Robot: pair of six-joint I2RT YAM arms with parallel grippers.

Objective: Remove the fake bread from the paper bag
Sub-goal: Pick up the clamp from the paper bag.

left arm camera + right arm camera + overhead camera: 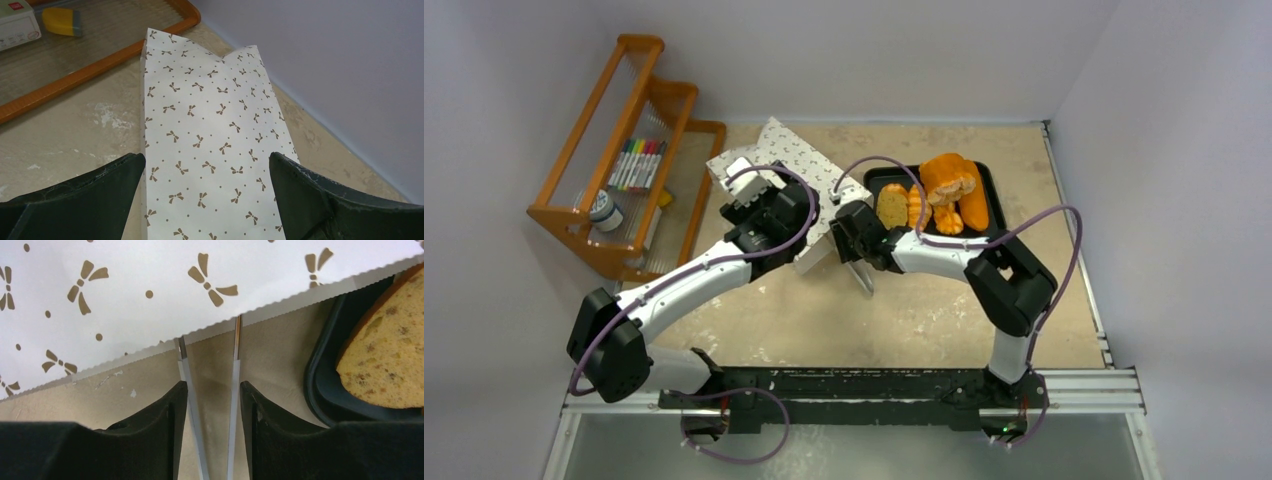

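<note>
The white paper bag (789, 150) with small brown bow marks lies flat on the table; it also shows in the left wrist view (210, 130) and the right wrist view (125, 295). The fake bread (949, 185), orange loaves and rolls, lies on the black tray (876, 175), with a flat tan slice (892, 205) (387, 355) at its left end. My left gripper (754, 195) (207, 165) is open high above the bag, one finger over each long edge. My right gripper (856, 240) (214, 390) is part open around metal tongs (235, 365), whose tips reach the bag's serrated mouth edge.
An orange wooden rack (634, 165) with markers and a tape roll (604, 210) stands at the back left; its rim (100, 65) lies close to the bag's far end. The tray's edge (320, 385) is right of the tongs. Walls close the back and right.
</note>
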